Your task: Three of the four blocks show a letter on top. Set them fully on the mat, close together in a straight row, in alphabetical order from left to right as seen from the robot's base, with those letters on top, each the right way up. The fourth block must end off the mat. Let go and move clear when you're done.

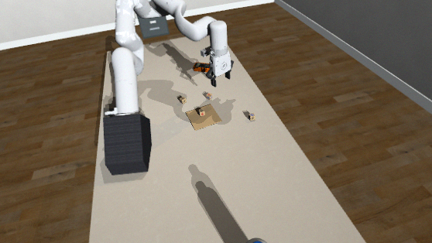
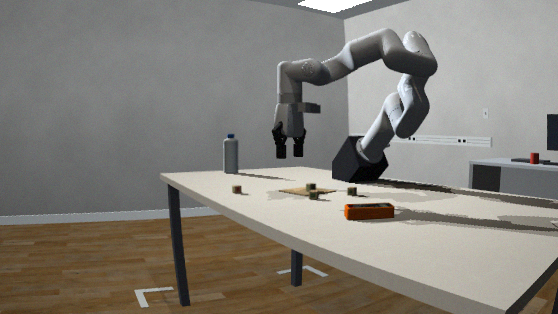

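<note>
A tan mat (image 1: 203, 118) lies mid-table; it also shows in the exterior view (image 2: 307, 190). One small block (image 1: 200, 111) (image 2: 310, 186) sits on the mat. A second block (image 1: 208, 95) (image 2: 313, 195) lies just off the mat's far edge. A third block (image 1: 182, 99) (image 2: 352, 191) lies off the mat toward the robot base. A fourth block (image 1: 252, 116) (image 2: 236, 189) lies apart near the table's right edge. The letters are too small to read. My gripper (image 1: 220, 80) (image 2: 289, 150) is open and empty, pointing down, high above the table.
An orange box (image 1: 201, 67) lies beyond the blocks (image 2: 369, 210). A grey bottle (image 2: 230, 154) stands at the table's near end. The black robot base (image 1: 127, 142) stands at the left edge.
</note>
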Action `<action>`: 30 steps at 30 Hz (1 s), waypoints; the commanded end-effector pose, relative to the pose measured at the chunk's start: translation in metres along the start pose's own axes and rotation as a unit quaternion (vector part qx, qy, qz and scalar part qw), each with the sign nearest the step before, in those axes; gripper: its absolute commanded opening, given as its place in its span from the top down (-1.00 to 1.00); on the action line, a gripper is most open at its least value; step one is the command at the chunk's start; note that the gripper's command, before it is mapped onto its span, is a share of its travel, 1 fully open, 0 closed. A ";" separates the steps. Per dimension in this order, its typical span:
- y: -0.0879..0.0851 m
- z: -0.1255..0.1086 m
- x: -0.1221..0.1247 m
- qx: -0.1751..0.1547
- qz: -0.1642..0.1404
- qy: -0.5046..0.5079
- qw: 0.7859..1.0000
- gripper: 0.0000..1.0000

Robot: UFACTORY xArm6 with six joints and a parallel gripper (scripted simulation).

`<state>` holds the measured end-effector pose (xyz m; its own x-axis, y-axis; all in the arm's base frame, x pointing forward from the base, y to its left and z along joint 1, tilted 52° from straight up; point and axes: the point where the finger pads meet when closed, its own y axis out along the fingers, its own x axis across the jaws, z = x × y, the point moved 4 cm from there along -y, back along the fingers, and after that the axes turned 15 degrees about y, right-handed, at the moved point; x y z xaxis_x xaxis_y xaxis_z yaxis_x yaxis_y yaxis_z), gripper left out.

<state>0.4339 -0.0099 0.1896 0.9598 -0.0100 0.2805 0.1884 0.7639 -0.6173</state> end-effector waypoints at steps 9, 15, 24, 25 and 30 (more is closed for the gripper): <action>-0.006 -0.078 -0.059 -0.004 -0.001 0.000 1.000 -1.00; -0.006 -0.103 -0.086 -0.001 -0.001 -0.001 1.000 -1.00; -0.006 -0.103 -0.086 -0.001 -0.001 -0.001 1.000 -1.00; -0.006 -0.103 -0.086 -0.001 -0.001 -0.001 1.000 -1.00; -0.006 -0.103 -0.086 -0.001 -0.001 -0.001 1.000 -1.00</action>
<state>0.3707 -0.0785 0.0931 0.9597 -0.0096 0.2808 0.1882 0.7640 -0.6171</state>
